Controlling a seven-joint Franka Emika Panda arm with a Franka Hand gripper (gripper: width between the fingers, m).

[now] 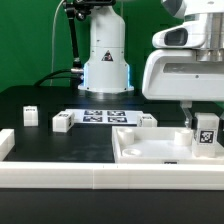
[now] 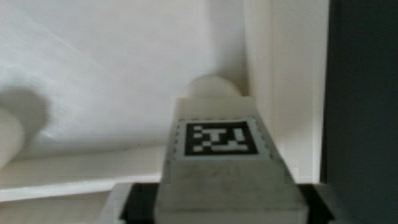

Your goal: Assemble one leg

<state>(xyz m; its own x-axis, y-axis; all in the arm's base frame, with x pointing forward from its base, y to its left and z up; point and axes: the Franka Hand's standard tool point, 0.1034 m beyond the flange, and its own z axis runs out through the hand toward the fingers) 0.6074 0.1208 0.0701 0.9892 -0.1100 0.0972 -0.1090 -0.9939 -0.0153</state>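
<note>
The leg (image 1: 205,130), a small white block with a black-and-white tag on its face, stands upright in my pincer (image 1: 203,133), which is clamped on it above the corner of the large white rimmed panel (image 1: 150,148) at the exterior view's right. In the wrist view the leg (image 2: 219,150) fills the middle, its tag facing the camera and its tip close against the panel (image 2: 107,90)'s inner wall; whether it touches I cannot tell. My dark fingers (image 2: 134,203) press its flanks. Beyond the panel, on the black worktop (image 1: 50,100), the marker board (image 1: 103,116) lies flat before the other arm's base. Two loose white blocks rest toward the exterior view's left, one (image 1: 63,123) near the marker board, another (image 1: 30,116) farther out. A white ledge (image 1: 60,170) runs across the foreground.
</note>
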